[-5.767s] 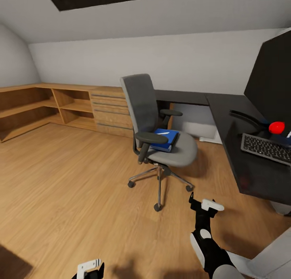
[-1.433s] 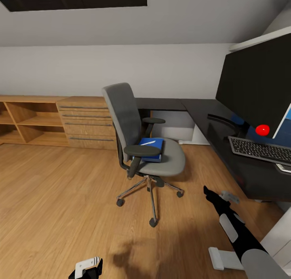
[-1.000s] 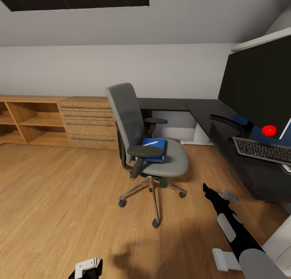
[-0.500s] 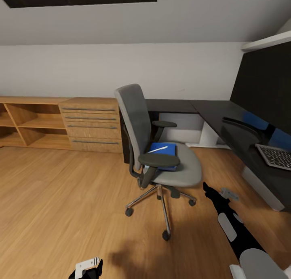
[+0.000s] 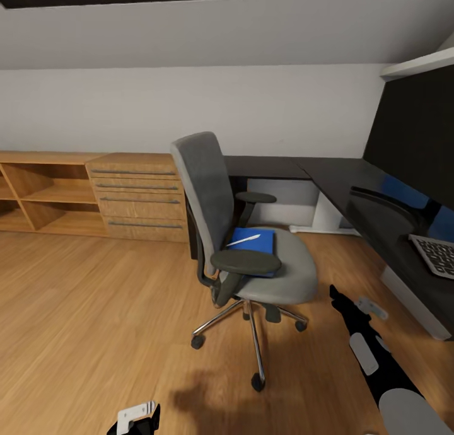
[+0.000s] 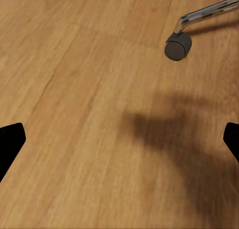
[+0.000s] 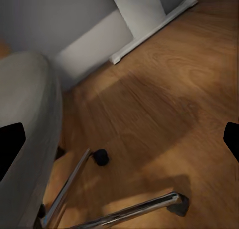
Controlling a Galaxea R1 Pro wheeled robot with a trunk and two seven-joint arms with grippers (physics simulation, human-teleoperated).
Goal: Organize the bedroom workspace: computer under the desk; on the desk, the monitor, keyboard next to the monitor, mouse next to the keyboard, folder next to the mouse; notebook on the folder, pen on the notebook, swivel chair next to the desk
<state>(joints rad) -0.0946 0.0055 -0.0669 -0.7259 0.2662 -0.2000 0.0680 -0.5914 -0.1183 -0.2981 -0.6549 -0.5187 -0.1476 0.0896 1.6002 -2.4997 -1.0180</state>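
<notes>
One chair: the swivel chair stands on the wooden floor, near the desk but apart from it; this is my landmark.
One folder: the folder lies flat on the chair seat, between the two armrests.
One pen: the pen lies on top of the folder, slanted.
One keyboard: the keyboard sits on the desk, beyond the chair's seat side, cut by the picture edge.
One monitor: the monitor stands on the desk behind the keyboard (only part of it is in frame).
Containers: the wooden drawer unit has four shut drawers; the open shelves beside it hold nothing I can make out.
In the way: the chair's five-star base and casters lie between my right arm and the desk's white leg.
Left gripper: my left gripper hangs over bare floor by one caster, fingers spread wide, holding nothing.
Right gripper: my right gripper points low beside the chair seat, fingers wide apart, holding nothing.
</notes>
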